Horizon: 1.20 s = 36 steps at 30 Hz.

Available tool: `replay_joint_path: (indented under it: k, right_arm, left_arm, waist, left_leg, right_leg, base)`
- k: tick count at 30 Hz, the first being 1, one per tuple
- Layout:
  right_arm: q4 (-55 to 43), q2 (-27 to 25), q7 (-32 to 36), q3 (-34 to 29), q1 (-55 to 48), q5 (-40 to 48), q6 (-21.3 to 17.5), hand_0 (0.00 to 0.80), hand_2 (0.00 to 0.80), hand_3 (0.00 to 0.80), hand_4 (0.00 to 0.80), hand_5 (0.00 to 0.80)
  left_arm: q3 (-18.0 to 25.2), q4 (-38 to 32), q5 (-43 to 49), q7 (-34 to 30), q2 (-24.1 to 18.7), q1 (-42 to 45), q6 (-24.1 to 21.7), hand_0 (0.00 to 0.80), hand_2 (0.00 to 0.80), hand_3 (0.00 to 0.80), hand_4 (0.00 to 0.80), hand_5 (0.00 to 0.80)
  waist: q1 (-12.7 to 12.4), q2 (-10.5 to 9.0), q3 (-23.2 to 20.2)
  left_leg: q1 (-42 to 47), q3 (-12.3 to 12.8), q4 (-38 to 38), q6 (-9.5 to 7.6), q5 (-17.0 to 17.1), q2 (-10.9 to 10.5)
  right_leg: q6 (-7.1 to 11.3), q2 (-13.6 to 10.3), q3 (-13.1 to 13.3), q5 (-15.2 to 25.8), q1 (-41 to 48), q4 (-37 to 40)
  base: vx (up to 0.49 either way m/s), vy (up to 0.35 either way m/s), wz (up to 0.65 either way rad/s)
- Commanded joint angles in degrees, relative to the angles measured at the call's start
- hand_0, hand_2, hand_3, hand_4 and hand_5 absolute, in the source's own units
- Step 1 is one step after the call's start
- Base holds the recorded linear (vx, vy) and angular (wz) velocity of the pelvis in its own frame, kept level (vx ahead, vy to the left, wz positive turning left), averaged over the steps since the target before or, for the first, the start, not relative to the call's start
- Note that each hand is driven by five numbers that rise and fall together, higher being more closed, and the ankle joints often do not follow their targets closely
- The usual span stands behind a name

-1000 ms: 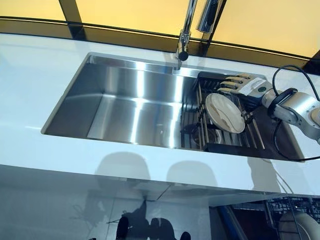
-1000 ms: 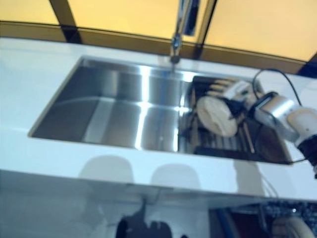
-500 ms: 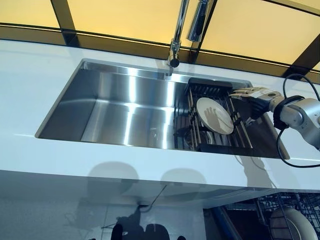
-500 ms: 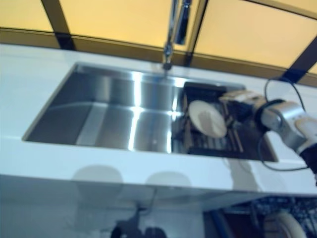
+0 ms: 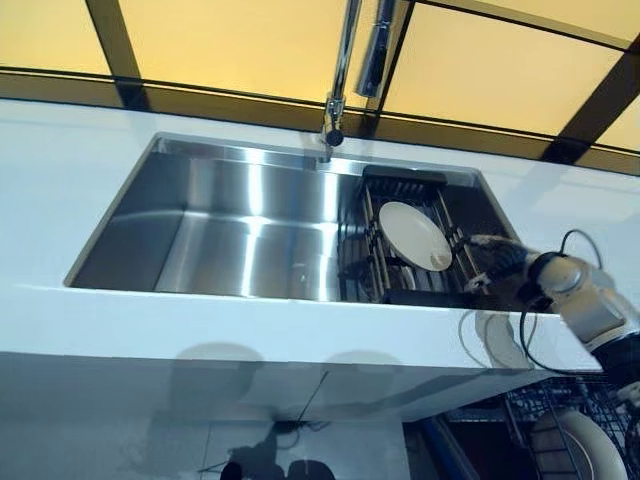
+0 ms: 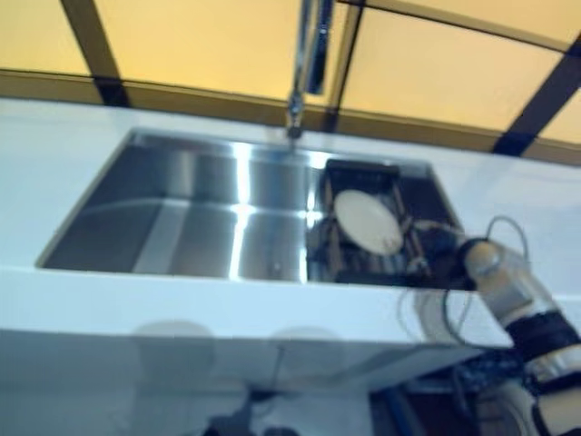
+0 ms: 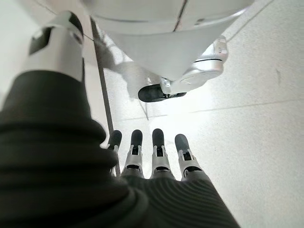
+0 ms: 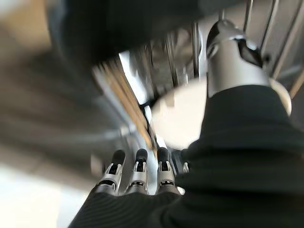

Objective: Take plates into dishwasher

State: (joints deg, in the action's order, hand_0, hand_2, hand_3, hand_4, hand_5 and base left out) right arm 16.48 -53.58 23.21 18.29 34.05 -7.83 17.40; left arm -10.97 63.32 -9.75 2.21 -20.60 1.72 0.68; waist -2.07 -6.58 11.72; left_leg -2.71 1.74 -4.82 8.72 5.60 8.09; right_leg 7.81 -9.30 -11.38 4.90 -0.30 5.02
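A white plate stands tilted on edge in a dark wire rack at the right end of the steel sink. My right hand is low at the rack's front right corner, just right of the plate's lower edge. In the right wrist view its fingers are straight and its thumb is spread, with the plate just past them; I cannot tell whether they touch it. My left hand shows only in the left wrist view, open and empty over the floor.
A tall faucet stands behind the sink's middle. White counter surrounds the sink. Below the counter at the lower right, an open dishwasher rack holds a white plate.
The camera has shifted. My right hand has come down from the rack's back right to its front right corner, beside the plate. The plate stays in the rack.
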Motion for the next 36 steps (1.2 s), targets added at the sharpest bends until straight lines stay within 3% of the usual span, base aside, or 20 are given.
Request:
replay_joint_path:
  k: [1,17,36]
  right_arm:
    - [-2.8,-1.3,-1.6,-2.0,3.0,-2.1,0.6,0.000,0.000,0.000,0.000,0.000]
    - [-6.0,0.8,-5.6,-1.6,4.0,-2.4,1.1,0.000,0.000,0.000,0.000,0.000]
    - [-4.5,-2.3,-9.6,0.5,11.0,0.4,0.0,0.000,0.000,0.000,0.000,0.000]
  left_arm:
    - [0.2,4.3,0.1,0.5,1.0,-2.4,-1.4,0.000,0.000,0.000,0.000,0.000]
    - [-0.5,3.7,-0.7,1.2,1.7,-2.9,-0.8,0.000,0.000,0.000,0.000,0.000]
    - [-0.8,3.0,-0.3,1.0,1.0,-2.6,0.0,0.000,0.000,0.000,0.000,0.000]
  waist:
    - [0.1,0.33,1.0]
    - [-0.3,0.89,1.3]
    - [-1.1,0.35,0.5]
  left_leg:
    - [1.7,2.0,-0.2,-2.83,-1.6,-1.5]
    - [1.3,1.9,-0.2,-2.82,-1.4,-1.6]
    - [1.3,1.8,-0.2,-2.73,-1.4,-1.7]
  right_leg:
    - [0.52,-0.4,1.0,0.2,1.2,-0.3]
    - [0.44,-0.5,1.0,0.3,1.0,-0.3]
    - [0.62,-0.6,0.6,0.4,1.2,-0.1]
  base:
    - [0.000,0.000,0.00]
    - [0.000,0.000,0.00]
    - [0.000,0.000,0.00]
